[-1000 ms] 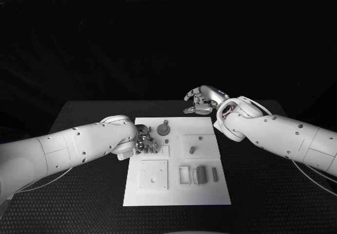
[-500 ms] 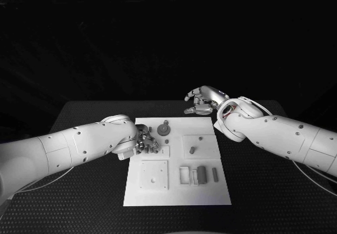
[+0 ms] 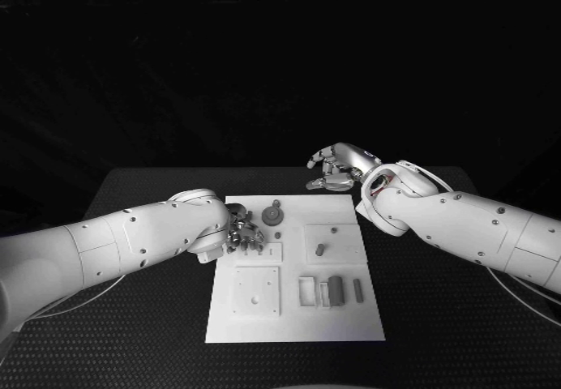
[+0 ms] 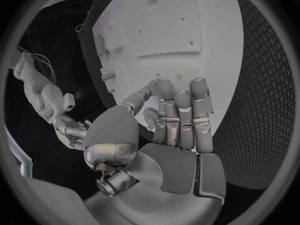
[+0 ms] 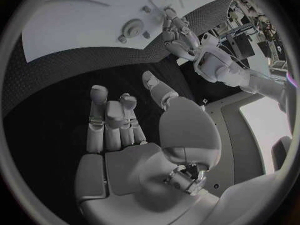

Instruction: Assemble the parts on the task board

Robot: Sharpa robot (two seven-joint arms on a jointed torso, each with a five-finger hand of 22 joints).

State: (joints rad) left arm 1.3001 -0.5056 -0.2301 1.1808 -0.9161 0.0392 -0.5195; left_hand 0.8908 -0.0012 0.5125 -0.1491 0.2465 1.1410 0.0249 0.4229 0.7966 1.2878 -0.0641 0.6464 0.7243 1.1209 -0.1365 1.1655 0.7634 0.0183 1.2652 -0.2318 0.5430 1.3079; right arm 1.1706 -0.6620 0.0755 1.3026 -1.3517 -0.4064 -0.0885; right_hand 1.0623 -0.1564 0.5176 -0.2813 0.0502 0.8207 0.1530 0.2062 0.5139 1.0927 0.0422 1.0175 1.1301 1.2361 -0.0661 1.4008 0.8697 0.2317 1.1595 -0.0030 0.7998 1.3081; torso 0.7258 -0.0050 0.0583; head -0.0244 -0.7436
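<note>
Your black textured bench (image 3: 140,316) spreads wide under everything, and square in its middle you've got the white rectangular task board (image 3: 293,324), long side running away from you. Your left arm, the big white one (image 3: 105,247), reaches in over the board's left edge; your right arm, equally white (image 3: 468,223), crosses the bench off the board's far right corner.

On the board, you see a raised white square plate (image 3: 255,290) at the near left and another white square plate (image 3: 330,241) at mid right with two small grey pieces standing on it. At the right of the near half, grey upright blocks (image 3: 336,289) sit beside a white slotted frame. Up at the far end sits a round grey gear-like disc (image 3: 271,215).

Your left hand (image 3: 241,232) is down at the board's left side, just short of that disc, fingers curled in together over the white surface; from the wrist you can see the silver fingers (image 4: 181,120) bunched, thumb tucked close, but you cannot tell whether a part is pinched there.

Your right hand (image 3: 336,166) hovers beyond the board's far edge, over bare bench, fingers loosely apart and holding nothing (image 5: 115,120).
</note>
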